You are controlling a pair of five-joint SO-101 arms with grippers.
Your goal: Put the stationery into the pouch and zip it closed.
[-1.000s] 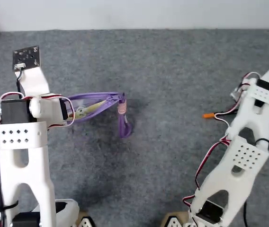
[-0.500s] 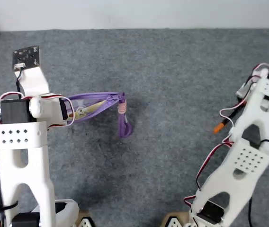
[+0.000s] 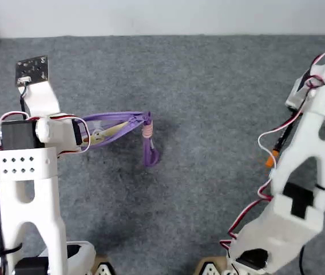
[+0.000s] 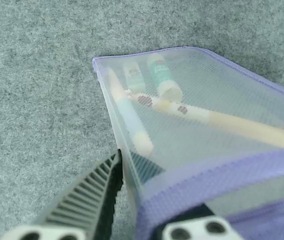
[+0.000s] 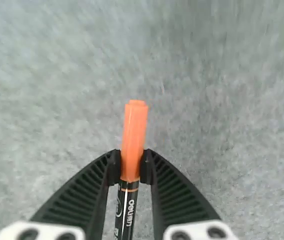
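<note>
Orange-capped pen (image 5: 133, 135) is sitting clamped in my right fingers (image 5: 89, 192) at 3 o'clock, my left fingers (image 4: 89, 195) are pinching the pouch (image 4: 207, 125) at 9 o'clock, so I'm judging that carrying it across to the pouch mouth is coming next.

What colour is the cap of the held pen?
Orange cap; clearest in the right wrist view.

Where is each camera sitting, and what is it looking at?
High view: fixed above, looking down at the table; shows the left arm and the right arm.
Left wrist view: on the left arm's wrist, facing the pouch; the left claw pinches its edge.
Right wrist view: on the right arm's wrist, facing the table; the right claw grips the pen.
Shared: high and left wrist views both show the pouch; high and right wrist views, the pen.
</note>
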